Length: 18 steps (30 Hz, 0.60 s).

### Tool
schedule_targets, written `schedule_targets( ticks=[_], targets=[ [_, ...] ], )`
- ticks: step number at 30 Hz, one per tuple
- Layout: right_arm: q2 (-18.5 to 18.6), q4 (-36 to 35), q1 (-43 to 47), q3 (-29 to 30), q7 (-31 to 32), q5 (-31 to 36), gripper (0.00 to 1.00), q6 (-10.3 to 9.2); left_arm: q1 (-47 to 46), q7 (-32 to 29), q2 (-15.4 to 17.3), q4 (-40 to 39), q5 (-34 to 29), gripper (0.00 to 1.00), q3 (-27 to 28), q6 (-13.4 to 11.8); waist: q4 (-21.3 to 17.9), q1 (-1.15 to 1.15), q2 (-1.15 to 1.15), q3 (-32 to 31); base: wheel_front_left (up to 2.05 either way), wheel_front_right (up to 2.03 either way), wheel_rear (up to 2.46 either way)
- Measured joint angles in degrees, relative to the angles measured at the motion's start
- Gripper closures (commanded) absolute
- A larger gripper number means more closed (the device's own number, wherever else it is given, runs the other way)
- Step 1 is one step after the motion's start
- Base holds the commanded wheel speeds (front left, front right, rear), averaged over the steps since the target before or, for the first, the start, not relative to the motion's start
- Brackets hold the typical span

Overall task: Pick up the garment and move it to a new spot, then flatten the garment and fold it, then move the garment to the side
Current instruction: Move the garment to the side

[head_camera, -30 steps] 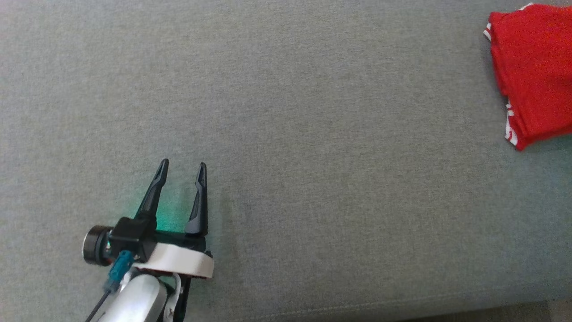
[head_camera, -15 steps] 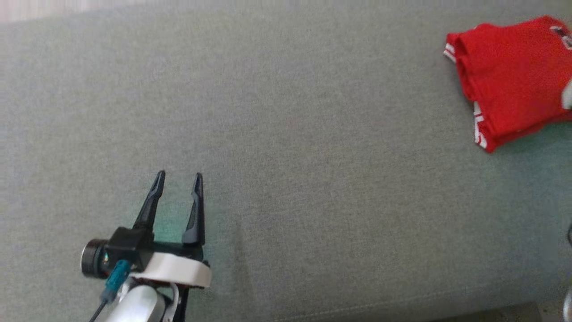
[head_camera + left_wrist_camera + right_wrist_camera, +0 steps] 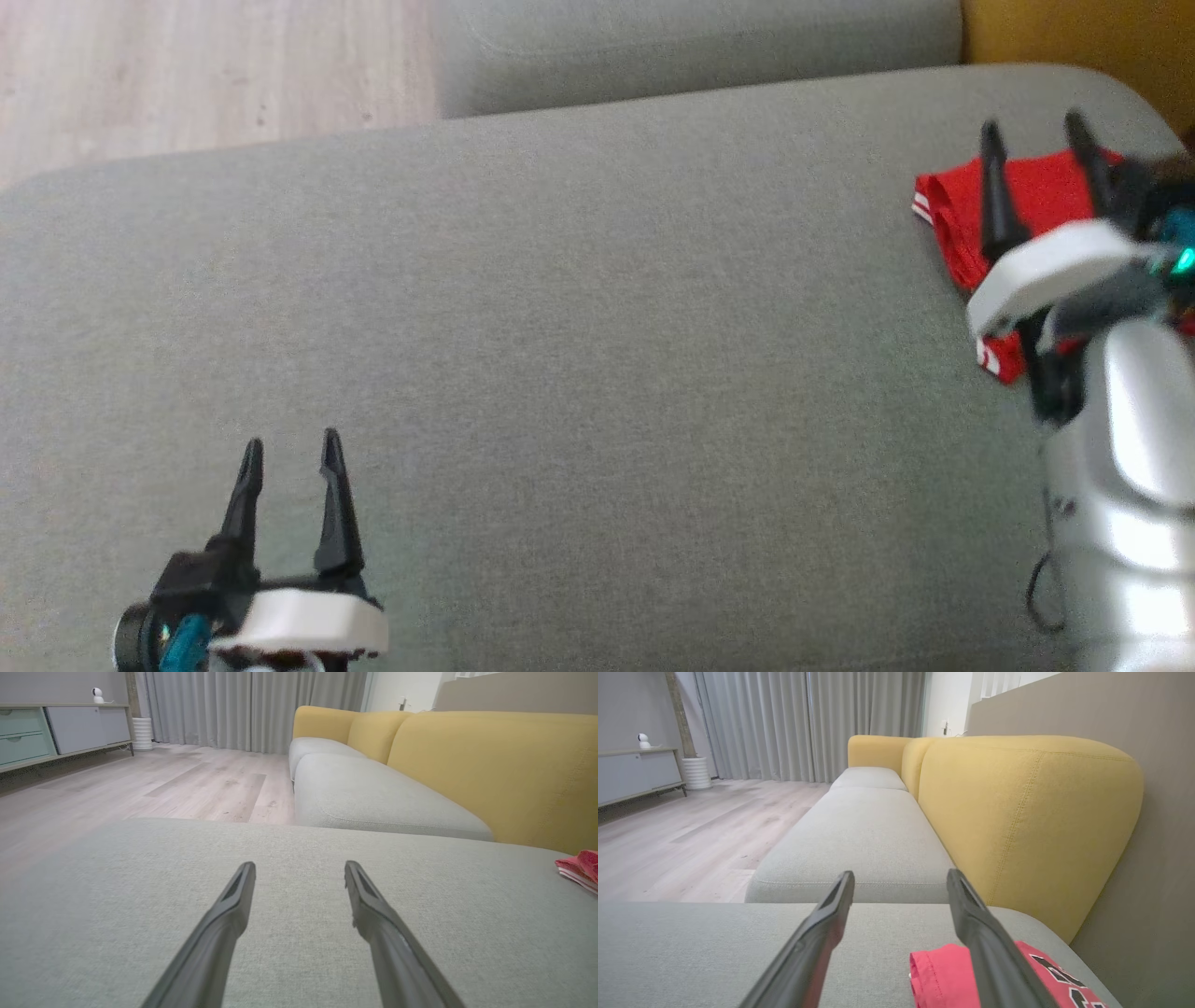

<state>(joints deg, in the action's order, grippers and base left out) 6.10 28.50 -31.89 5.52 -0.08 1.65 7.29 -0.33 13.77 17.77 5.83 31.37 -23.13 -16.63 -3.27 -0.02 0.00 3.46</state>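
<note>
The left arm reaches in low at the near left corner of the grey cushion [image 3: 597, 327]. Its forearm is cut off by the bottom of the head view. The left gripper [image 3: 290, 441] points toward the cushion's far edge and lies almost level over the fabric. Its two fingers stand wide apart with nothing between them and nothing touched, and the left wrist view shows bare cushion in the gap.

The right arm comes up along the cushion's right edge, its silver forearm [image 3: 1134, 485] blurred and cut by the frame. The right gripper [image 3: 1032, 121] also points toward the far edge, released and holding nothing. It hangs over the garment [image 3: 948, 210], and in the right wrist view its right finger [image 3: 990, 952] crosses in front of the red cloth. Whether the finger touches the cloth cannot be told.

The garment lies folded at the cushion's far right corner, close to the yellow backrest [image 3: 1017, 812]. It is red with white stripes at one edge and black-and-white lettering on top. The right gripper and forearm hide much of it in the head view, and the right wrist view cuts it off at the bottom. The left wrist view catches only its corner at the right edge.

Beyond the far edge are a second grey cushion [image 3: 700, 37] and the wooden floor [image 3: 187, 65].
</note>
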Motion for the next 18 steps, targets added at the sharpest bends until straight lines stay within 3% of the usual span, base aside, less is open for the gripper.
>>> schedule_targets(
  ticks=[6,18],
  targets=[
    [-2.67,-4.57,9.36,-1.6,-3.71,0.69,0.0,0.0,3.52,0.29,-0.27,-0.67,1.1,0.0,2.85,-1.62,1.37,0.0,0.0,-2.52,0.0,0.0,0.0],
    [-3.22,-13.24,27.26,-7.4,-5.05,-5.84,0.0,0.0,6.45,0.51,-0.57,-0.02,1.92,0.0,2.26,0.12,3.01,0.01,0.0,-4.77,0.0,0.0,0.0]
  ],
)
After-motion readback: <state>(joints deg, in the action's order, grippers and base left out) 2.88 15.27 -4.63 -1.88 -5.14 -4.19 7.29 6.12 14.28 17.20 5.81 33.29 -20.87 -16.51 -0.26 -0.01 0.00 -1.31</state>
